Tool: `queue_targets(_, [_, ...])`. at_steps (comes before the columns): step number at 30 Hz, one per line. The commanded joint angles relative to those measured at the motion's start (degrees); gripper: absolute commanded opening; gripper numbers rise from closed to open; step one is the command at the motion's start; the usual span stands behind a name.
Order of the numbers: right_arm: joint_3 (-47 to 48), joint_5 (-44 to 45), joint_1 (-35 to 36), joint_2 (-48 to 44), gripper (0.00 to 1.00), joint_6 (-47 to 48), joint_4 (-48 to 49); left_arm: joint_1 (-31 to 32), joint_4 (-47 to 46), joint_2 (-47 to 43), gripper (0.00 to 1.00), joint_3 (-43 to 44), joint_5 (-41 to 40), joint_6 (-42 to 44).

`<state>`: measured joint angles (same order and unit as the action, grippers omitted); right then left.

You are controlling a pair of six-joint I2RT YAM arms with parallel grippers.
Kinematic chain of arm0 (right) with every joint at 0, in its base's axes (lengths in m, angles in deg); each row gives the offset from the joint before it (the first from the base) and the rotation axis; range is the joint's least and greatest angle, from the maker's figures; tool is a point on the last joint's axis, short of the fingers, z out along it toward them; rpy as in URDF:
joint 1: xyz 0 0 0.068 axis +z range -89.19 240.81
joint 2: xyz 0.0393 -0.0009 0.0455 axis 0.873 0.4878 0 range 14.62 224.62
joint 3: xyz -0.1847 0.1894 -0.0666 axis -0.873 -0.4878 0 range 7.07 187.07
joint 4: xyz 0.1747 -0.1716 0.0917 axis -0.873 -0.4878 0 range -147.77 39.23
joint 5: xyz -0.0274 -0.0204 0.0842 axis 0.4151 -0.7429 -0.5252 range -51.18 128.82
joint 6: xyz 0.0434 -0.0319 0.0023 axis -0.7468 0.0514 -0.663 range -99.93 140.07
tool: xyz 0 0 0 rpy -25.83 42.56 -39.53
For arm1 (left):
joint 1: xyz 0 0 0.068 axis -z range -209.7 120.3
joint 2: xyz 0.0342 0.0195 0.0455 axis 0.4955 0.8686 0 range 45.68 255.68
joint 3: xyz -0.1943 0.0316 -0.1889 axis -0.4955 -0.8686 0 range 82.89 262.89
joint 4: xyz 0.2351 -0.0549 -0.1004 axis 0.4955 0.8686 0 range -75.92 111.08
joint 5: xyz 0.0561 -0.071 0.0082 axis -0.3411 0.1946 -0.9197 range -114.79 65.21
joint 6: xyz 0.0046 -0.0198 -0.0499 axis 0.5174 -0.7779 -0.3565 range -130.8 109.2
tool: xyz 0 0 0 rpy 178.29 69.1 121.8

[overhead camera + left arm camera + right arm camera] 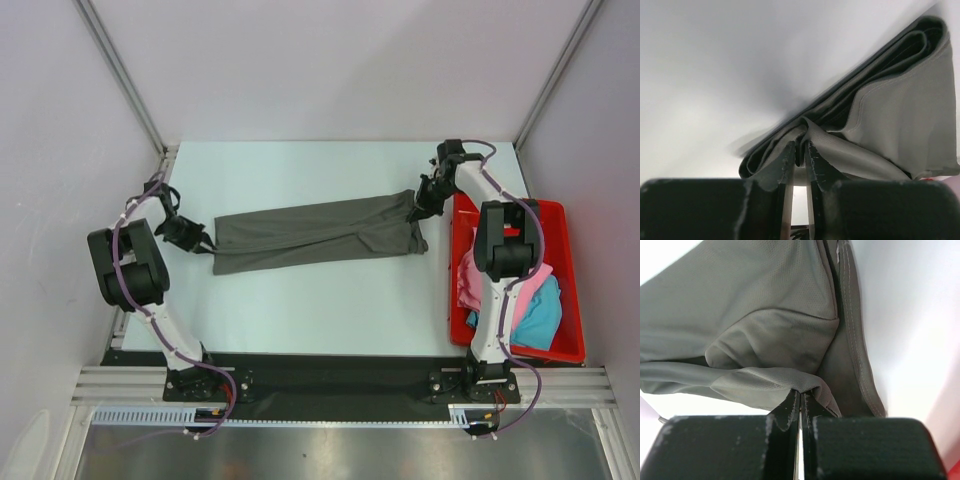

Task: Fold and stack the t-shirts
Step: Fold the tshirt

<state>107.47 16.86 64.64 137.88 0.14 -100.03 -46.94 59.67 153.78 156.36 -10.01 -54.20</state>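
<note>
**One grey shirt stretched between two grippers, two more in the tray**

Nearest the arm bases on the right, the red rectangular plastic tray sits on the pale table. It holds a crumpled pink cloth t-shirt and a turquoise-blue cloth t-shirt. Only the overhead camera shows these, and the right arm covers part of both.

Farther in, the dark charcoal-grey cloth t-shirt lies folded into a long band across the middle of the table. The left gripper is at its left end and the right gripper at its right end, beside the tray's far corner.

The wrist cameras give what the overhead view cannot. On the right, the jaws are pressed together on a pinched fold of the grey shirt. On the left, the jaws stand a little apart with light between them and a bunched fold of the shirt at their tips. I cannot tell whether they grip it. The left wrist view also shows the stacked layers along the shirt's edge.

Sleeves and collar cannot be made out. Count: three shirts, one tray, two grippers.
</note>
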Motion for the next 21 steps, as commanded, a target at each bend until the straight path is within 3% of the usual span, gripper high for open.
queue_targets(1, [3.5, 1.8, -0.6, 1.1, 0.0, -0.5, -0.6, 0.3, -0.1, 0.9, 0.19, 2.7, -0.2, 0.9])
queue_targets(5, [4.4, 1.9, -0.7, 2.3, 0.01, -0.6, -0.1, 0.5, -0.5, 1.1, 0.27, 3.5, -1.2, 1.8])
queue_targets(9, [8.2, 0.4, -0.7, 4.2, 0.23, -1.6, -2.1, 2.4, -0.2, -6.3, 0.44, 5.5, -7.7, 6.2])
queue_targets(12, [9.4, 2.0, -0.5, 2.5, 0.31, -0.3, -4.3, 4.5, -0.4, -11.2, 0.49, 5.5, -9.7, 10.2])
queue_targets(16, [5.7, 6.5, 0.2, -5.7, 0.47, 2.6, -4.6, 10.7, -2.1, -16.7, 0.5, 1.0, -7.0, 17.4])
queue_targets(21, [-6.9, 4.7, 3.3, -12.7, 0.49, 3.2, -0.5, 19.4, -8.3, -14.9, 0.47, -2.8, 5.2, 21.3])
